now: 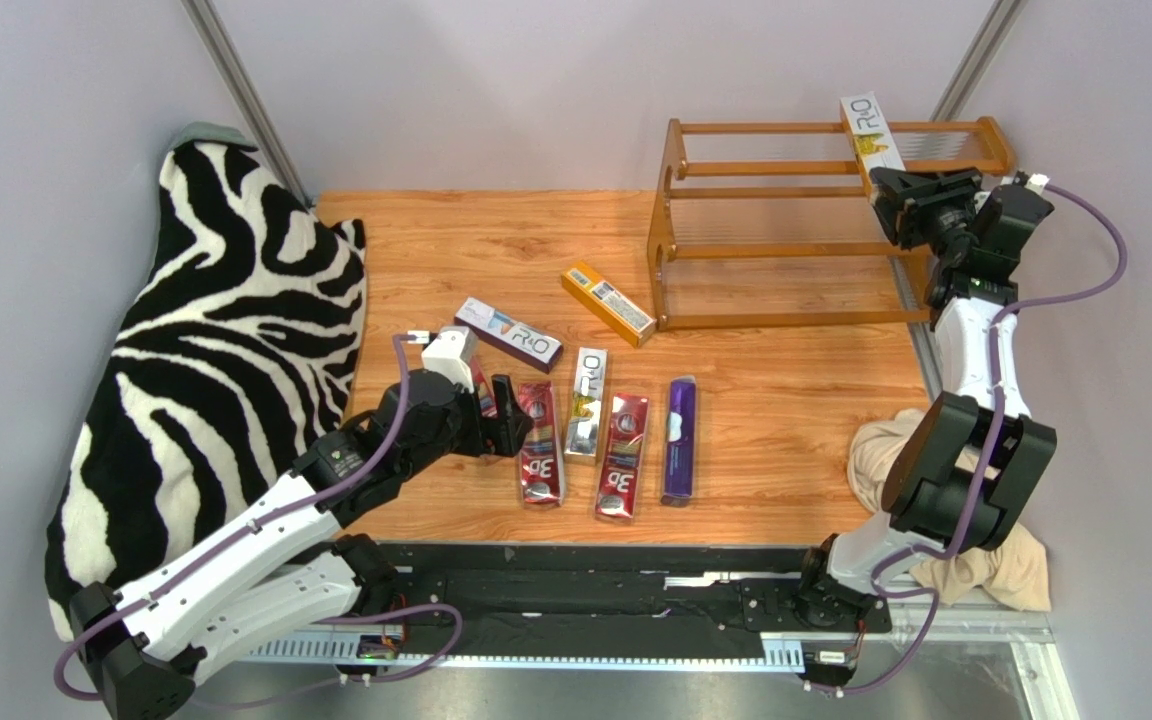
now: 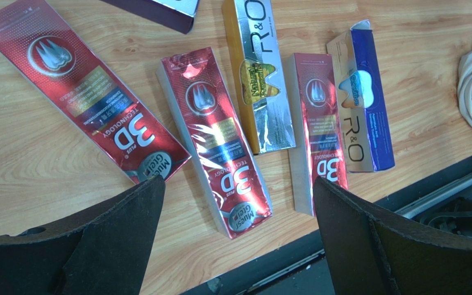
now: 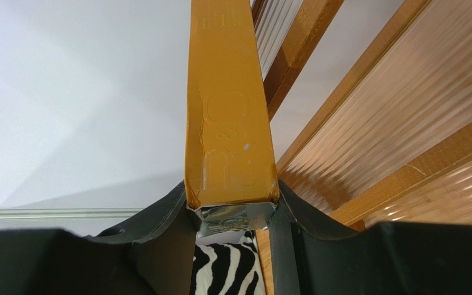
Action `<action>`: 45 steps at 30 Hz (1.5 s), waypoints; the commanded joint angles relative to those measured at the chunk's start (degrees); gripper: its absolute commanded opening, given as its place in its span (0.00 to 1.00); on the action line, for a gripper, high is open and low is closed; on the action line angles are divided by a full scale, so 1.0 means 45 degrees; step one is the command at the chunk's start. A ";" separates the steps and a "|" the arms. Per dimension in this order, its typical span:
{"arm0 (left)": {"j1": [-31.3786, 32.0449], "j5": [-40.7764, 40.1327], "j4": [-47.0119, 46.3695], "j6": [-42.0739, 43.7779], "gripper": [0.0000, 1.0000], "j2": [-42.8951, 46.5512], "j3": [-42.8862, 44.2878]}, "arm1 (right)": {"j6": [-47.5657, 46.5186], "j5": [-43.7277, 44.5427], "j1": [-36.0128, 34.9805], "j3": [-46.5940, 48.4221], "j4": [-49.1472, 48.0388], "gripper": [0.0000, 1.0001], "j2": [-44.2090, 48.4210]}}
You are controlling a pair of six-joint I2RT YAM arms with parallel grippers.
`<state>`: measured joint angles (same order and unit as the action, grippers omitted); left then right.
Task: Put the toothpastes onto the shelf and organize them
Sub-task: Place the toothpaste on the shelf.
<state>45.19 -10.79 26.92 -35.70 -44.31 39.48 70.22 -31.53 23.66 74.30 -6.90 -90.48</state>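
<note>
**Right arm.** The right gripper (image 1: 910, 203) is clenched on the near end of a white-and-yellow carton (image 1: 871, 135). The wrist view shows the carton's orange-gold side pinched squarely between both fingers. The carton sits just right of the middle of the top tier of the shelf (image 1: 717, 191), which stands at the far right of the table (image 1: 432, 248). Whether it touches the rods cannot be told.

**Left arm.** The left gripper (image 1: 515, 428) is spread wide and grasps nothing. It hovers over the row of cartons at near centre.

**Stock on the table.**
- Three red cartons (image 2: 217, 141), a silver-and-yellow carton (image 2: 258, 80) and a blue-purple carton (image 2: 368, 104) lie side by side.
- A dark purple carton (image 1: 507, 333) and an orange carton (image 1: 608, 302) lie a little farther off.
- No carton rests on any tier.

**Assessment.** The step in hand appears to be setting the first carton on the top tier.

**Recommendations.**
- Lower the carton until a long face bears on several rods at once. A slim box resting on one rod is likely to tip or slip between them.
- Seat it square to the rails, leaving the rest of the tier free for the others.
- Keep the squeeze light. The gripped end shows a loose silver flap, and thin card will probably crush.
- Open the fingers only once the carton is supported.
- Draw the wrist straight back, clear of the curved panel, so the box is not dragged askew.
</note>
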 commanded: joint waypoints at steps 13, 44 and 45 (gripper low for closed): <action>0.0017 0.1439 -0.1606 0.0316 0.98 0.0043 -0.0454 | 0.0373 -0.1059 0.0035 0.0500 -0.0948 0.51 -0.0421; -0.0003 0.1830 -0.1822 0.0375 0.97 0.0102 -0.0689 | -0.0232 -0.1099 0.0054 0.0091 -0.0206 1.00 0.0847; 0.0016 0.1831 -0.1821 0.0375 0.97 0.0102 -0.0708 | -0.0290 -0.1080 0.0055 0.0051 -0.0148 1.00 0.1061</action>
<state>45.19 -3.36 20.51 -34.74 -43.88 36.69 70.63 -36.49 23.77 74.89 -7.86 -90.50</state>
